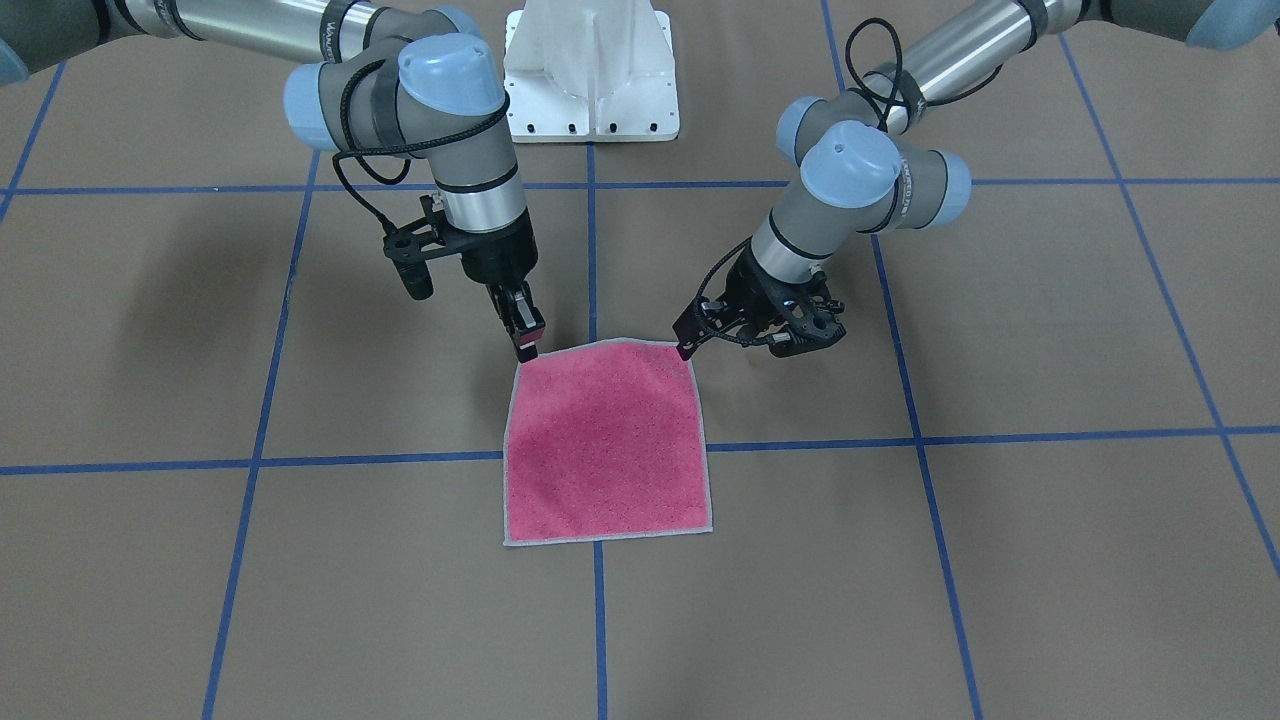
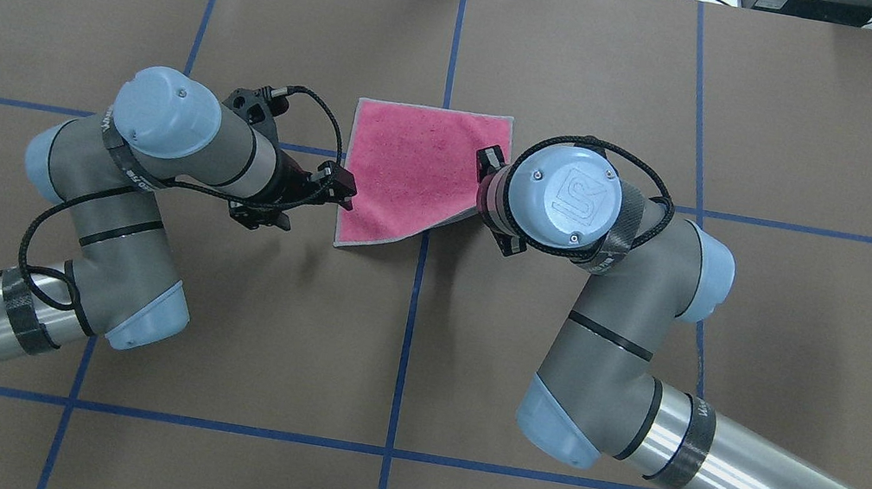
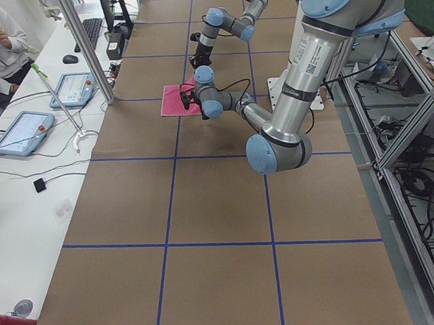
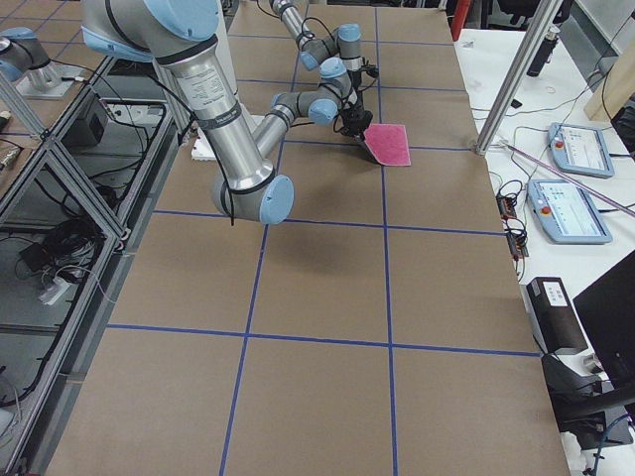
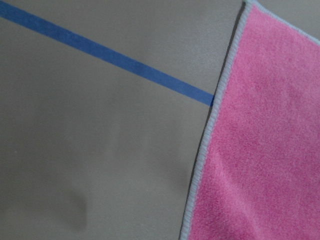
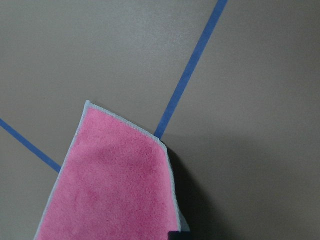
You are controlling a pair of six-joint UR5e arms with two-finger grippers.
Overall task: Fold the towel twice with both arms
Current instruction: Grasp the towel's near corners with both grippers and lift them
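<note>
The towel (image 1: 605, 445) lies pink face up on the table, with a light grey border; it also shows in the overhead view (image 2: 413, 171). My right gripper (image 1: 527, 345) stands upright at the towel's robot-side corner. It is shut on that corner, which is slightly raised with a shadow under it in the right wrist view (image 6: 125, 185). My left gripper (image 1: 688, 345) hovers tilted just over the other robot-side corner, jaws wide open, holding nothing. In the overhead view the left gripper (image 2: 340, 187) sits at the towel's edge. The left wrist view shows the towel's edge (image 5: 265, 140).
Brown paper covers the table, marked with blue tape lines (image 1: 590, 260). The white pedestal base (image 1: 590, 75) stands behind the towel on the robot's side. Operator desks with tablets (image 3: 24, 134) run along the table's far side.
</note>
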